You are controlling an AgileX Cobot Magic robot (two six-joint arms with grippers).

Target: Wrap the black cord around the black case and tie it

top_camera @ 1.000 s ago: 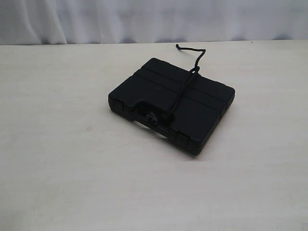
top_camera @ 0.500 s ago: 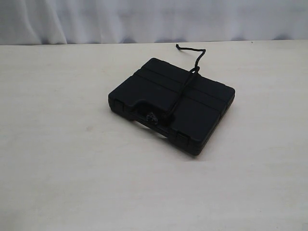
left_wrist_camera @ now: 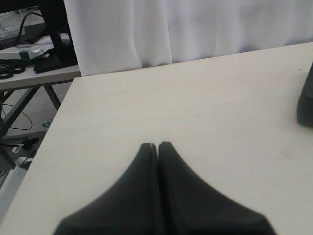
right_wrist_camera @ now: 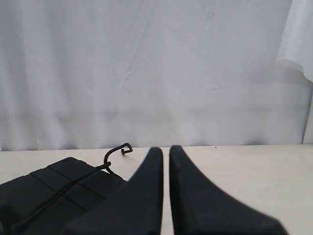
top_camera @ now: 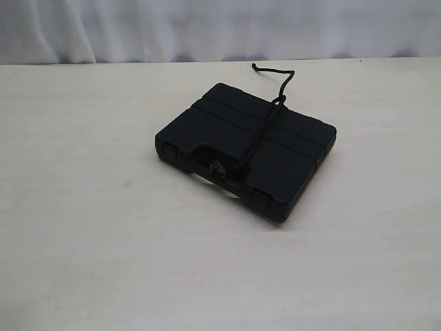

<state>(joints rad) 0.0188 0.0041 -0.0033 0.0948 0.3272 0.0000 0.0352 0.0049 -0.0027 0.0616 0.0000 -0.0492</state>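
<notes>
Exterior: the black case (top_camera: 207, 127) lies flat on the surface (top_camera: 103, 241). The black cord (top_camera: 264, 127) crosses its lid from a knot at the near handle to a loose far tail, so the wrap looks finished.

Left wrist: the left end effector (left_wrist_camera: 157, 146) is pinched closed and empty, left of the case.

Right wrist: the right end effector (right_wrist_camera: 165, 149) is narrow and empty, near the case.

You have the case (top_camera: 227, 134) lying flat on the table (top_camera: 89, 241), a little right of the middle in the exterior view, with one corner turned toward you. The cord (top_camera: 265, 124) runs over its lid from the far edge to the near handle side, where its knot (top_camera: 218, 169) sits. Its loose end trails onto the table behind the case, toward the curtain (top_camera: 207, 27) hanging beyond the far edge.
</notes>
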